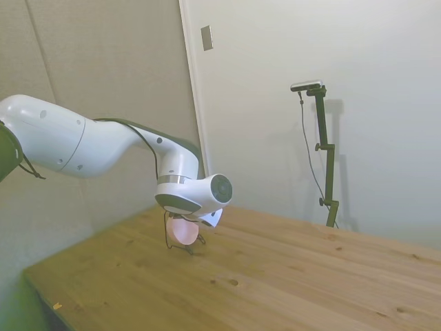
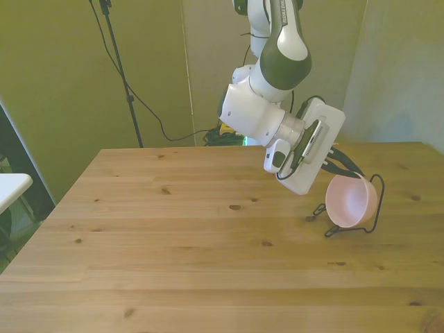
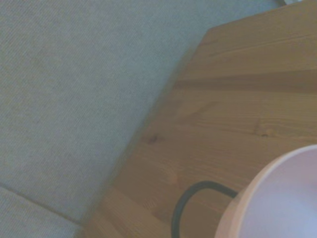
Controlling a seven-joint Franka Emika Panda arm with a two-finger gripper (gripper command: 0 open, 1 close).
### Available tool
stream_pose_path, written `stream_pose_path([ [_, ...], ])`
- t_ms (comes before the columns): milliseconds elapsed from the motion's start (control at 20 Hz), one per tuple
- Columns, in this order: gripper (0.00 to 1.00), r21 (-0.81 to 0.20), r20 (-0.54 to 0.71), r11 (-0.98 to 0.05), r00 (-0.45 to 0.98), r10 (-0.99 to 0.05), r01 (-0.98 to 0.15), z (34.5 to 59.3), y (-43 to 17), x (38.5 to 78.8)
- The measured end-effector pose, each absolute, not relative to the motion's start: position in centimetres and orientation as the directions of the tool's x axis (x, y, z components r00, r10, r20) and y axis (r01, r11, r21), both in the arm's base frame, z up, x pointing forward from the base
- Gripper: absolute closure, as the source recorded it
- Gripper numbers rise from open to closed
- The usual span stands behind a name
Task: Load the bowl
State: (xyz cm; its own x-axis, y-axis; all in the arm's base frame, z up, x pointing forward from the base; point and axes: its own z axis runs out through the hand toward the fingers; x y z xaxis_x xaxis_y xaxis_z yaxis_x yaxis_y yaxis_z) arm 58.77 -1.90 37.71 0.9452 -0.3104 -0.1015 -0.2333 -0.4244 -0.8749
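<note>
On the front view's right side of the wooden table [image 2: 173,236], the bowl [image 2: 350,201] stands on edge inside a thin black wire rack [image 2: 374,208], tipped so its open hollow faces the front view's left and slightly toward the camera, its round face nearly upright rather than flat. It is small, shallow and pale pink, with a smooth plain surface and a rounded rim. The rack is a bent black wire loop whose feet rest on the boards; one curved end of it shows beside the bowl's rim in the wrist view. The gripper [image 2: 345,165] reaches to the bowl's upper rim, with dark fingers [image 2: 338,161] at the edge, and appears closed on it, though the side view hides this behind the white wrist. The table is pale knotty planks with visible grain.
</note>
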Motion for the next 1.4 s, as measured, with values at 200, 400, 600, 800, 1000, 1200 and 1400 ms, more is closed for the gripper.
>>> stream_pose_path([
  [200,1.0,-0.876,-0.1,-0.424,0.946,-0.307,-0.231,37.6,-1.8,58.8],
  [400,0.0,-0.875,-0.104,-0.425,0.946,-0.305,-0.234,37.2,-1.8,58.8],
  [600,0.0,-0.874,-0.105,-0.425,0.947,-0.304,-0.234,37.2,-1.7,58.8],
  [800,0.0,-0.874,-0.105,-0.425,0.947,-0.305,-0.234,37.2,-1.7,58.8],
  [1000,0.0,-0.874,-0.106,-0.425,0.946,-0.305,-0.235,37.2,-1.7,58.8],
  [1200,0.0,-0.875,-0.104,-0.424,0.946,-0.308,-0.235,37.7,-1.8,58.8],
  [1400,0.0,-0.873,-0.104,-0.422,0.939,-0.328,-0.244,39.4,-2.3,58.5],
])
